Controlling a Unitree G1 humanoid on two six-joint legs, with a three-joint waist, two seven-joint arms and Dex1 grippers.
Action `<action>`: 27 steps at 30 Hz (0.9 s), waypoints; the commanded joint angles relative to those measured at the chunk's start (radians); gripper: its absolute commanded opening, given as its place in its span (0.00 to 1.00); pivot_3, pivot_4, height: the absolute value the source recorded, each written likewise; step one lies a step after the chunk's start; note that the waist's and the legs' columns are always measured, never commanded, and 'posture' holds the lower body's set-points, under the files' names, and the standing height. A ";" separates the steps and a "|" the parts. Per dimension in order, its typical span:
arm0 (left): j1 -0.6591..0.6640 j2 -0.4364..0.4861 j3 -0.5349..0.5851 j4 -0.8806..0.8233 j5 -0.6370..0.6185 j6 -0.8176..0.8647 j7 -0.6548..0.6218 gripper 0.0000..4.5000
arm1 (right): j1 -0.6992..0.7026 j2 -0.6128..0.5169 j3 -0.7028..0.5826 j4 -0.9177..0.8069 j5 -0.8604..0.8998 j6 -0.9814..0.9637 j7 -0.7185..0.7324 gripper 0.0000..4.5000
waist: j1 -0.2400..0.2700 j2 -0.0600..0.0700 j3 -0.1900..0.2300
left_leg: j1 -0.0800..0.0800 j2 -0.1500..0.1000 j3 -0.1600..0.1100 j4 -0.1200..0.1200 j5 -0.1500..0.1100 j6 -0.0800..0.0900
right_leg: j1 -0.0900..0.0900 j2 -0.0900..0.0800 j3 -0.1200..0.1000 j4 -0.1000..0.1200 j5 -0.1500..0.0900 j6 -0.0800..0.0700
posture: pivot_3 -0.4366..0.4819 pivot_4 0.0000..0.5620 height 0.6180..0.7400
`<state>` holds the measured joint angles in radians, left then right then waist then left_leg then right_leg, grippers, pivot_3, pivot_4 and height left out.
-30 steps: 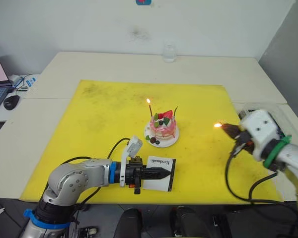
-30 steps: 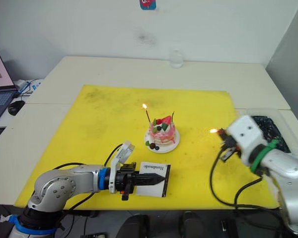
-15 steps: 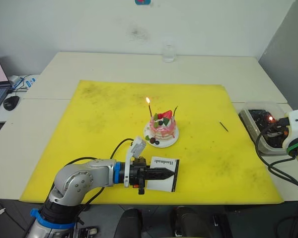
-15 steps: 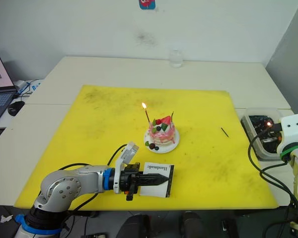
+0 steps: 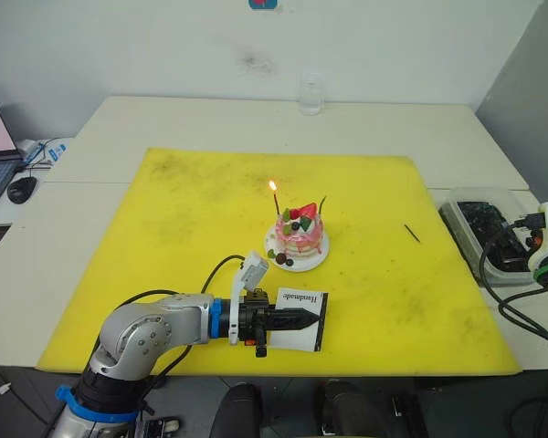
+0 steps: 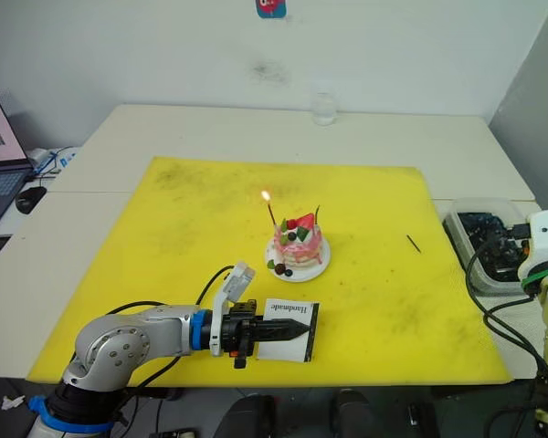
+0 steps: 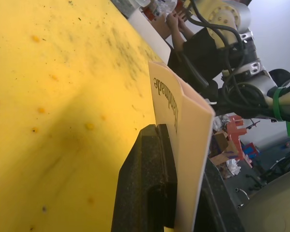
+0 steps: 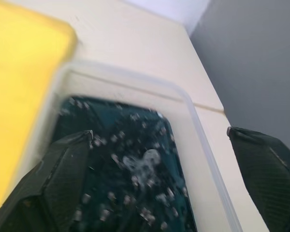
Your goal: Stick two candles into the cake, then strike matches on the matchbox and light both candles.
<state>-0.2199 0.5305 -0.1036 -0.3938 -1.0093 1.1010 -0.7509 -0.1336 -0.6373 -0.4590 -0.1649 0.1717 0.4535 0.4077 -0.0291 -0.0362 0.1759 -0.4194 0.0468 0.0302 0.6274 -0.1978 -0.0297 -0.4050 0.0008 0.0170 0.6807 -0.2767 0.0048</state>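
reaching low, left pincer [image 5: 303,318] clamps matchbox [image 5: 297,320]; right pincer [image 8: 159,183] seemingly spread.

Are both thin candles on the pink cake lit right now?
Only one. The reddish candle carries a flame at its tip; the greenish candle on the small round pink-and-white cake shows none.

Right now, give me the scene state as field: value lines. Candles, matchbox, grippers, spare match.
candles: both stuck in the cake; reddish candle lit, greenish candle unlit
matchbox: matchbox held above the yellow mat
left gripper: left gripper shut on matchbox
right gripper: right gripper open over the clear tray, nothing held
spare match: match lying on the mat, right of the cake
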 commanded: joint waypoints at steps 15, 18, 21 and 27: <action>0.013 0.005 0.024 -0.042 -0.001 -0.014 0.009 0.00 | -0.020 0.118 0.312 -0.047 0.077 -0.041 0.107 0.99 | 0.000 0.000 0.000 | 0.000 0.000 0.000 0.000 0.000 0.000 | 0.001 -0.001 0.000 0.000 0.000 0.000 | 0.48 0.27 1.00; 0.017 0.006 0.028 -0.045 -0.006 -0.012 0.017 0.00 | -0.059 0.136 0.320 0.026 0.052 -0.054 0.074 0.99 | 0.000 0.000 0.000 | 0.000 0.000 0.000 0.000 0.000 0.000 | 0.000 0.000 0.000 0.000 0.000 0.000 | 0.48 0.27 1.00; 0.021 0.009 0.033 -0.049 -0.010 -0.010 0.024 0.00 | -0.101 0.169 0.306 0.097 0.042 -0.065 0.031 0.99 | 0.000 0.000 0.000 | 0.000 0.000 0.000 0.000 0.000 0.000 | 0.000 0.000 0.000 0.000 0.000 0.000 | 0.48 0.27 1.00; 0.023 0.010 0.035 -0.051 -0.012 -0.008 0.030 0.00 | -0.130 0.196 0.301 0.175 0.034 -0.057 -0.009 0.99 | 0.001 0.000 0.000 | 0.000 0.000 0.000 0.000 0.000 0.000 | 0.000 0.000 0.000 0.000 0.000 0.000 | 0.48 0.27 1.00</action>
<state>-0.1995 0.5354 -0.0883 -0.4140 -1.0056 1.0970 -0.7215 -0.2500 -0.4388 -0.1366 0.0102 0.2124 0.4081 0.4114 -0.0283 -0.0361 0.1760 -0.4193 0.0465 0.0306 0.6277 -0.1978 -0.0297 -0.4047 0.0007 0.0175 0.6805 -0.2763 0.0051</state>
